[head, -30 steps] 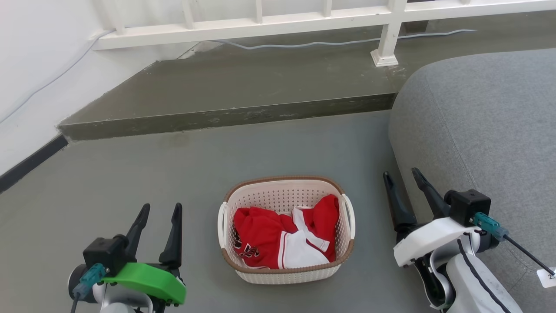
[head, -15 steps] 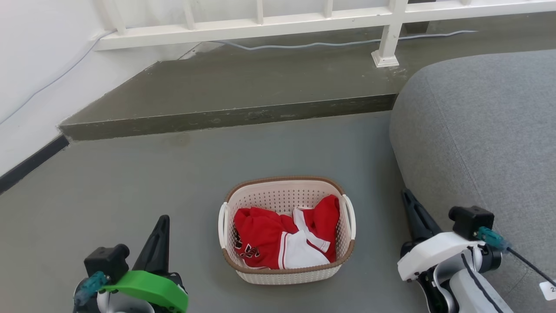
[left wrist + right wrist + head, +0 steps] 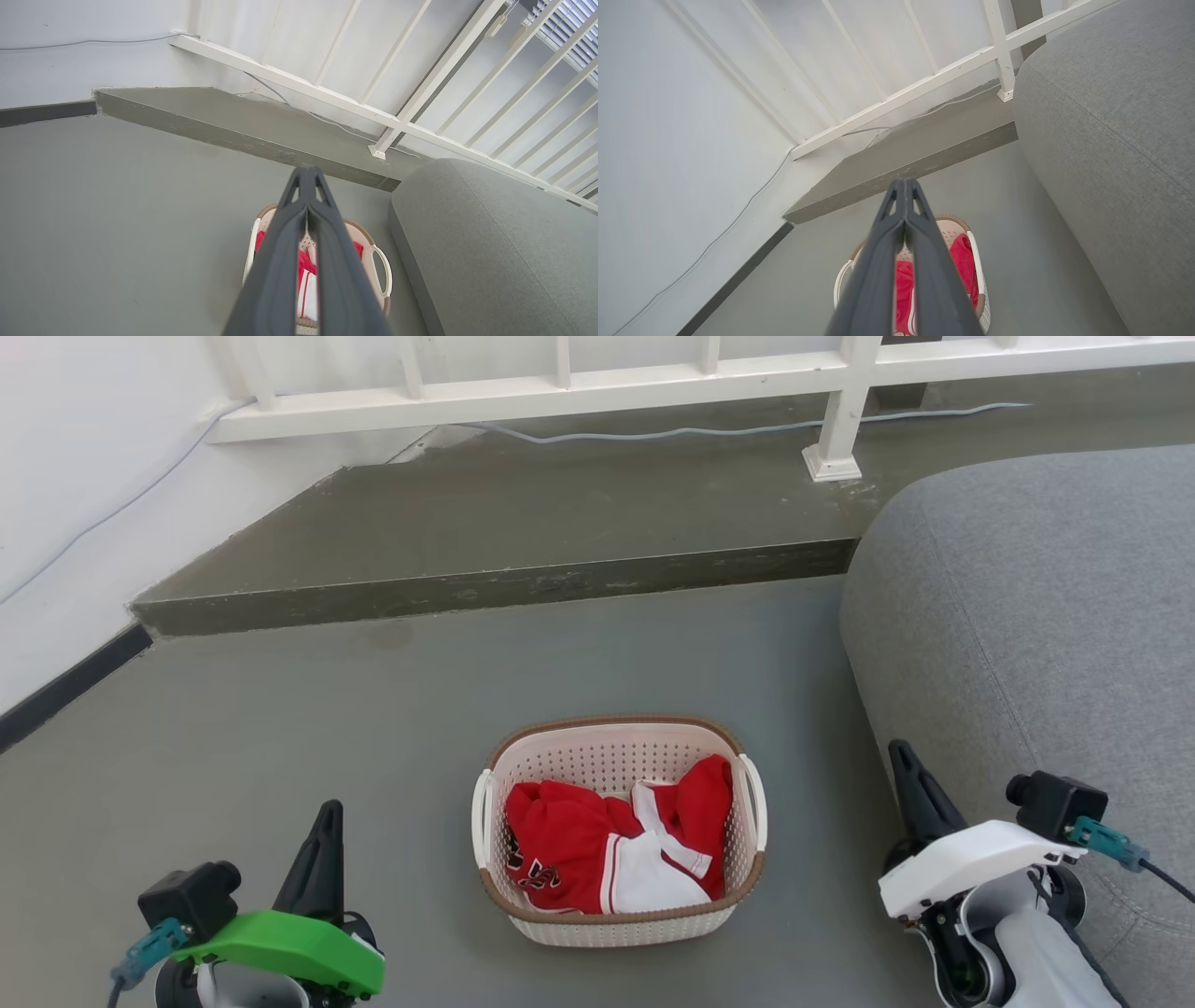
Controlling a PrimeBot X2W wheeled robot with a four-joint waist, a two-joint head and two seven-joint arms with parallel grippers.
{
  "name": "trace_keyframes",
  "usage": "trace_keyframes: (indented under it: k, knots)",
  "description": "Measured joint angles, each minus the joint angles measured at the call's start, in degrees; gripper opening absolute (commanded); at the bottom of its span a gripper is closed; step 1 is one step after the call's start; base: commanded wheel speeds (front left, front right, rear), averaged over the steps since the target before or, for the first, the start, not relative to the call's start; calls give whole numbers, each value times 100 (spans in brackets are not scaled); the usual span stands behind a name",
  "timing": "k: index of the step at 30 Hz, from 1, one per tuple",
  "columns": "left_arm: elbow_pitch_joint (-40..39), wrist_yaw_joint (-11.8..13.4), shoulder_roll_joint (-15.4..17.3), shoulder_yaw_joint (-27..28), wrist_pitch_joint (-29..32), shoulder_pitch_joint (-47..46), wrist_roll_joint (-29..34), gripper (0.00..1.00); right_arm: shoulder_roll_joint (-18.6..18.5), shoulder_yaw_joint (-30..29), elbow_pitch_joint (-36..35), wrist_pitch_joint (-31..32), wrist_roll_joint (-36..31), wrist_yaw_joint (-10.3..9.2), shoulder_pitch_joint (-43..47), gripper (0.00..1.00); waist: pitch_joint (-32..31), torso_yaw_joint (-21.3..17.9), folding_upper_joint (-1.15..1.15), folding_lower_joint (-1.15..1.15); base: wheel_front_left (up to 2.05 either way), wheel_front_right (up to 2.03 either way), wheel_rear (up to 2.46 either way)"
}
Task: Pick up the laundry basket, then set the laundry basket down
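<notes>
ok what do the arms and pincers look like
The left pincer has long dark tapering fingers, a bright green wrist cover and a black block with a teal plug. The right pincer has the same fingers, a white cover, black block, teal plug and thin black cable, on a pale forearm with a dark stripe.

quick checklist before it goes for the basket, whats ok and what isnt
1. Laundry basket upright on the floor: ok.
2. Both loop handles free of the red clothes: ok.
3. Left gripper open for a handle: not ok, shut.
4. Right gripper open for a handle: not ok, shut.
5. Right gripper's clearance from the grey sofa: cannot tell.
</notes>
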Motion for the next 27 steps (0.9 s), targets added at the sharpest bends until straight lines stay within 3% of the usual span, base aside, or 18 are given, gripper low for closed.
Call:
trace_keyframes:
  k: [27]
  knots:
    - [-1,0,-19,389,524,-4,-1685,0,26,-582,-156,549,1747,99,0,0,-5,53,0,0,0,0,0]
